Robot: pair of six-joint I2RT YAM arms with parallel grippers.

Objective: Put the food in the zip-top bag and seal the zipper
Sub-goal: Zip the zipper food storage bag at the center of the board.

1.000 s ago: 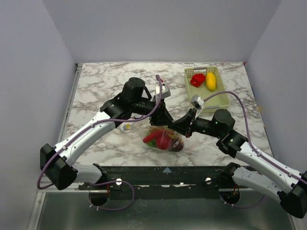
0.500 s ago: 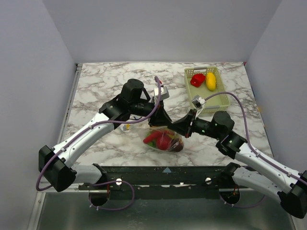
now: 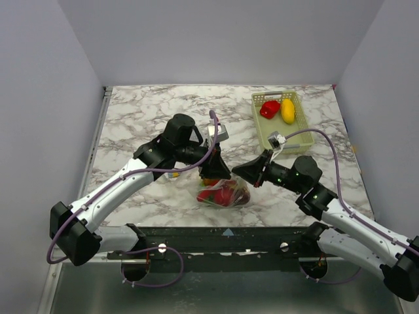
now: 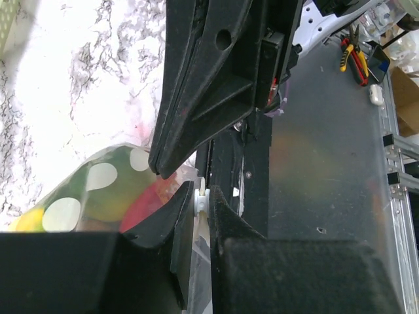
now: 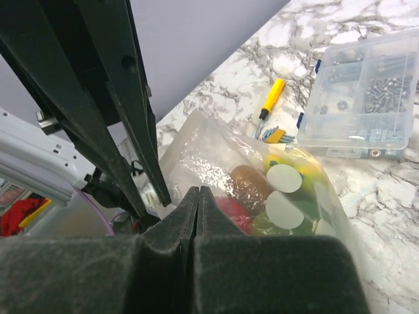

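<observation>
A: Left hand (image 4: 201,198)?
B: Nearly closed, pinching the zip-top bag (image 5: 196,147) by its top edge.
A: Right hand (image 5: 198,195)?
B: Jaws pressed together just beside it.
A: The food (image 5: 245,185)?
B: Inside the bag near the desk's (image 3: 144,118) front edge; two pieces in the basket (image 3: 291,135).

Your marble worktop (image 3: 131,124) carries a pale green mesh basket (image 3: 298,134) toward its far right corner. Your right wrist view shows a clear compartment box (image 5: 366,98) of screws, a yellow-handled screwdriver (image 5: 270,97) near it, and hex keys (image 5: 275,134) at the screwdriver's tip. Your left wrist view catches red-and-yellow pliers (image 4: 353,55) on a dark surface.
</observation>
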